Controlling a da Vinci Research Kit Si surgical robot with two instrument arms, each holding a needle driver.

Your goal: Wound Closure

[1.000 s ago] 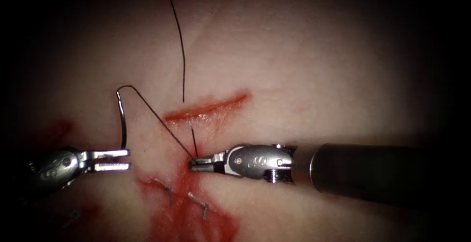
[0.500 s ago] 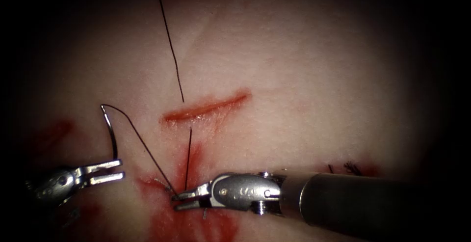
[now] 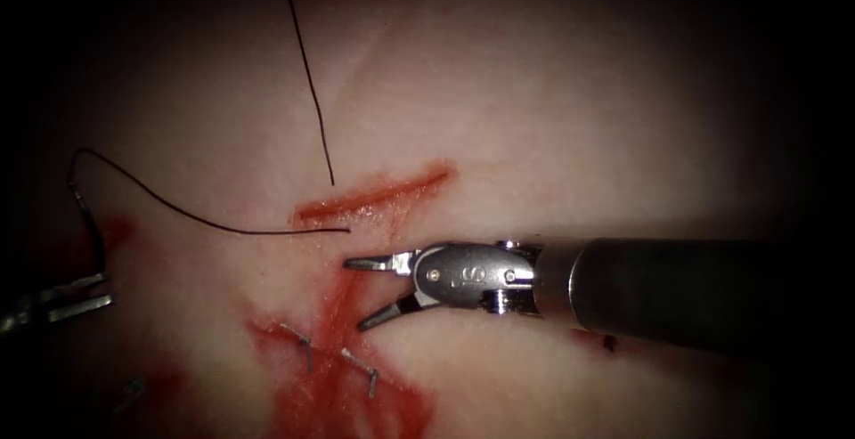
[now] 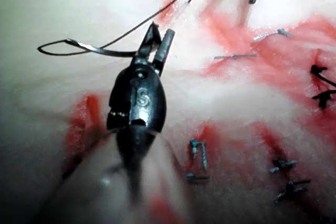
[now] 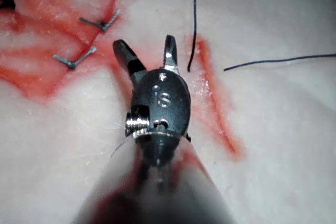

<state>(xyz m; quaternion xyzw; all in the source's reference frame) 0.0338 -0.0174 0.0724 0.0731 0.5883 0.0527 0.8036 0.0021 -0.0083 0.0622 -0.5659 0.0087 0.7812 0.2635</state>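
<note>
Endoscope view: the right tool [image 3: 354, 294] sits just below the cut [image 3: 374, 194] with its jaws spread wide and nothing in them. A second ago it was clamped on the thread right there. Now it has let go and the strand runs through the tissue at the cut, so I'd call this the step of pulling the thread through.

One side of the thread hangs from the top and goes in at the cut's left end. The other side curves out left to the needle [image 3: 89, 225].

The needle is out of the tissue [image 3: 552, 118], well left of the cut. The left tool [image 3: 53, 301] is clamped on it near the end away from the thread. The left wrist view shows the same: left tool [image 4: 157, 40] gripping the needle [image 4: 105, 52].

In the right wrist view, the right tool [image 5: 147, 51] gapes with the thread to the needle just beside one jaw.

My guess is any next move needs the needle brought back toward the cut, since the left tool is right at the picture's left edge with little room. There's lots of open tissue above and right of the cut. Below it are red fluid [image 3: 347, 403] and old cut ends [image 3: 361, 372], so it's more cluttered there.
</note>
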